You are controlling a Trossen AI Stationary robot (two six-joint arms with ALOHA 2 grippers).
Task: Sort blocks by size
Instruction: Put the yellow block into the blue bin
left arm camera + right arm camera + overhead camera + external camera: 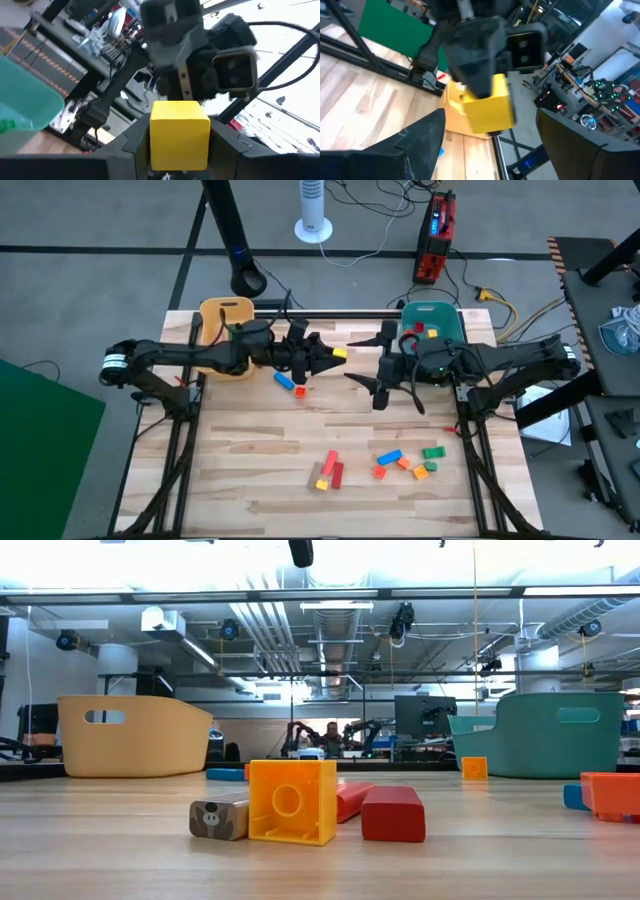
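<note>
My left gripper (328,358) is shut on a yellow block (340,353), held in the air over the far middle of the table. My right gripper (352,360) faces it from the right, open; in the right wrist view its fingers (420,135) stand wide on either side of the yellow block (487,106), apart from it. Loose blocks lie on the table: a blue one (284,379) and an orange one (299,391) below the left gripper, a red, pink and yellow group (328,470), and a mixed group (405,462) at the near right. My left gripper pinches the yellow block by two opposite sides (156,150) between its two fingers. The fingers lie level and point toward the table's right. The block sticks out past the fingertips, lifted clear of the table.
A yellow bin (225,320) stands at the far left and a teal bin (432,320), with a few blocks in it, at the far right. The low view shows a yellow block (292,800), a red one (392,813) and a brown one (218,818) near the front edge.
</note>
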